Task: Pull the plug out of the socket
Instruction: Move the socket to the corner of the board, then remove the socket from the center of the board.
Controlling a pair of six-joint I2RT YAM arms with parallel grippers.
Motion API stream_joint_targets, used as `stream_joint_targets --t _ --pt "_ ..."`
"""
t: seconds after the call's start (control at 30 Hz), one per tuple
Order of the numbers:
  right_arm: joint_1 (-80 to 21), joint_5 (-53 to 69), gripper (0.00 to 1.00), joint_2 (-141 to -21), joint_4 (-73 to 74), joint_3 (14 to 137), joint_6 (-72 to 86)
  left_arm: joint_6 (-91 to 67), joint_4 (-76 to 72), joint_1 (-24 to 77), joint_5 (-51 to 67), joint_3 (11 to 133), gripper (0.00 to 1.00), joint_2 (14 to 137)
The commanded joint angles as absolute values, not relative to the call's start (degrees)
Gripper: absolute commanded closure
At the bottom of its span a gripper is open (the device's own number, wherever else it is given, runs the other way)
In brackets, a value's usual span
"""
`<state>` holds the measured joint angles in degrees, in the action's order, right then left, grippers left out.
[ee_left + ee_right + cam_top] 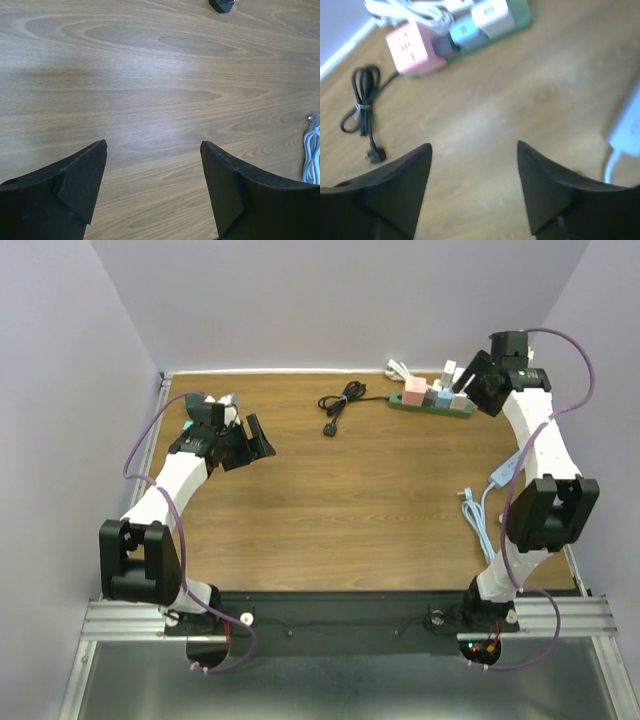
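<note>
A green power strip (432,406) lies at the back right of the table. It holds a pink cube adapter (412,393), a blue plug (465,32) and white plugs (448,373). In the right wrist view the green power strip (521,14) and the pink cube adapter (415,47) lie close by at the upper left. My right gripper (474,146) hovers open over bare wood with nothing between its fingers. From above, the right gripper (470,380) is just right of the strip's end. The left gripper (250,445) is open at the left and far from the strip. In its own view the left gripper (154,144) is empty.
A coiled black cable (340,403) with a black plug (222,4) lies left of the strip. A light blue-and-white cable (482,515) with a pale adapter (627,125) rests by the right arm. White cords (398,369) are bunched behind the strip by the back wall.
</note>
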<state>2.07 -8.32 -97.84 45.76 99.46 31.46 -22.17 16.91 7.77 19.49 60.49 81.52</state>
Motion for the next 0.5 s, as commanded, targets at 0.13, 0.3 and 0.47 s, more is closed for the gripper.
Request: stream_joint_targets --t 0.13,0.3,0.47 --pt "2.11 -6.60 0.00 -118.62 44.12 120.03 43.40 -23.90 15.73 7.73 18.64 61.61 0.12 80.68" --pt "2.11 -0.71 0.00 -125.50 40.88 125.15 49.38 -24.17 16.08 7.65 17.49 61.79 0.12 81.65" --pt "2.11 2.88 0.00 -128.13 32.72 122.26 58.61 -24.26 16.52 7.65 16.88 63.28 0.12 84.28"
